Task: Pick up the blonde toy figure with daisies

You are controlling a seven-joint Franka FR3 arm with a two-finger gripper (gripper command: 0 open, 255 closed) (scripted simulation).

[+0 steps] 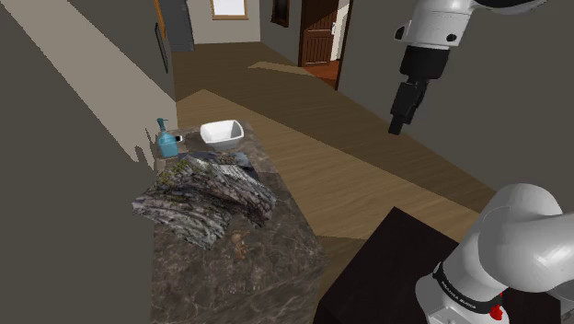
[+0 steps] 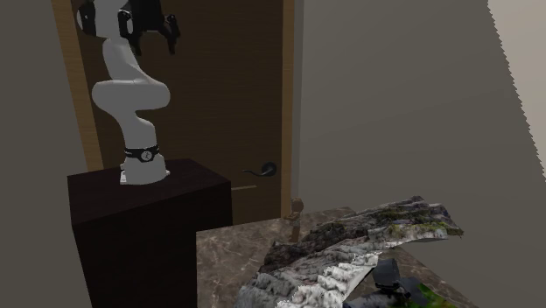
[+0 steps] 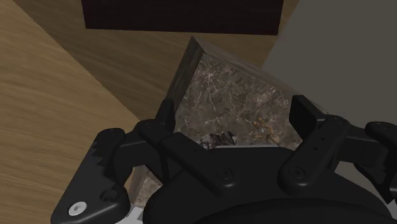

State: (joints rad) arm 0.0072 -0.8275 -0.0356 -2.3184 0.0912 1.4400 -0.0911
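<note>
- Shoulder view: the gripper (image 1: 396, 126) hangs high above the floor, well apart from the small brownish toy figure (image 1: 238, 244), which stands on the marble counter (image 1: 276, 276) near a grey rocky mass (image 1: 207, 198).
- Second exterior view: the gripper (image 2: 157, 39) is empty, and the figure (image 2: 296, 217) stands near the counter's edge.
- Wrist view: the fingers (image 3: 160, 121) stand spread, clasping nothing.

Shoulder view behind stand (image 1: 391, 267); second faces arm (image 2: 128, 96) across counter (image 2: 229, 255).

Home interior, plank wood floor (image 1: 354, 175), panelled brown door (image 1: 319, 37), dark stone-patterned counter (image 1: 230, 285)
</note>
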